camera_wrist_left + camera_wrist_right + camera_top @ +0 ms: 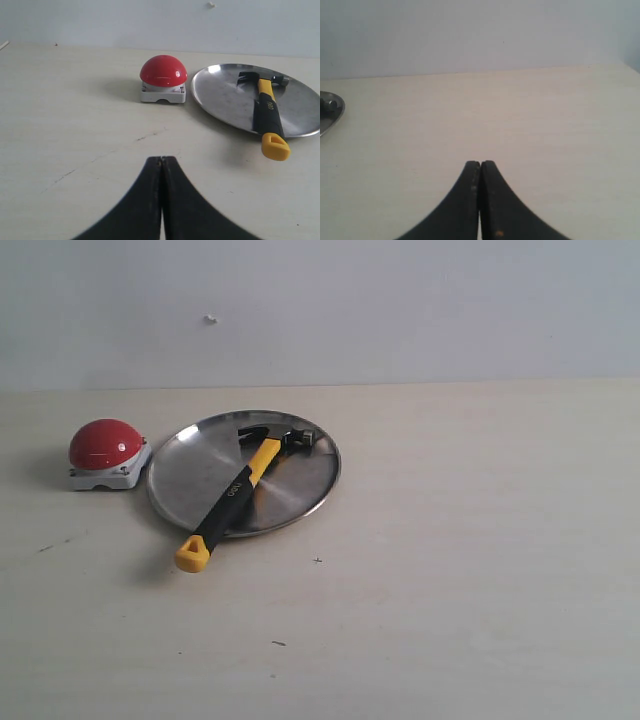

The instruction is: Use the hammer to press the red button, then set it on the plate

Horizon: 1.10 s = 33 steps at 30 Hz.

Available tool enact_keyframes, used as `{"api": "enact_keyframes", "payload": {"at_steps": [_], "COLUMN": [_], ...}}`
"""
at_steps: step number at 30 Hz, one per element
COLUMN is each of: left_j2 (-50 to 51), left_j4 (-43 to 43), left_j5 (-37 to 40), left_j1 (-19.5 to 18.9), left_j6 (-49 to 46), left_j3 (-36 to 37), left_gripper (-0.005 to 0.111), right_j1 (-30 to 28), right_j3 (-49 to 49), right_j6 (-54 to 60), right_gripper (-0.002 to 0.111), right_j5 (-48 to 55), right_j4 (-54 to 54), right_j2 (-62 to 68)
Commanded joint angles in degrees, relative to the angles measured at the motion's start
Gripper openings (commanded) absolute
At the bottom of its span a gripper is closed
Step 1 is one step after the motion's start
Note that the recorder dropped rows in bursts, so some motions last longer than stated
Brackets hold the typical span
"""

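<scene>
The hammer (pixel 236 491) lies across the silver plate (pixel 290 490), black head toward the back, yellow looped end hanging over the front rim onto the table. The red button (pixel 104 445) on its grey base stands just left of the plate. In the left wrist view the button (pixel 163 72), plate (pixel 225 95) and hammer (pixel 267 114) lie well ahead of my left gripper (pixel 161 159), which is shut and empty. My right gripper (pixel 480 163) is shut and empty over bare table; only the plate's edge (pixel 334 112) shows there. Neither gripper appears in the exterior view.
A pale wooden table (pixel 470 570) runs back to a plain light wall (pixel 400 300). A few small dark specks (pixel 317 560) mark the tabletop in front of the plate.
</scene>
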State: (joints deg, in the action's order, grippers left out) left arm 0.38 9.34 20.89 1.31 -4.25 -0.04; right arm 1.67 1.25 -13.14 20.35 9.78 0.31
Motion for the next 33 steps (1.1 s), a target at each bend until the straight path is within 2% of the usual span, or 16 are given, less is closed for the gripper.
{"api": "enact_keyframes", "payload": {"at_steps": [1,33], "left_j2": [-0.4,-0.4], "left_j4": [-0.2,-0.2], "left_j5": [-0.3,-0.3], "left_j1": [-0.1,-0.1], "left_j6": [0.0,0.0], "left_j3": [0.0,0.0], "left_gripper": [0.000,0.000], "right_j1": [-0.3,-0.3], "right_j3": [-0.3,-1.2], "right_j6": [-3.1,-4.1], "right_gripper": [0.000,0.000], "right_j5": [0.9,-0.1], "right_j4": [-0.2,-0.2], "right_j2": [-0.3,-0.3]}}
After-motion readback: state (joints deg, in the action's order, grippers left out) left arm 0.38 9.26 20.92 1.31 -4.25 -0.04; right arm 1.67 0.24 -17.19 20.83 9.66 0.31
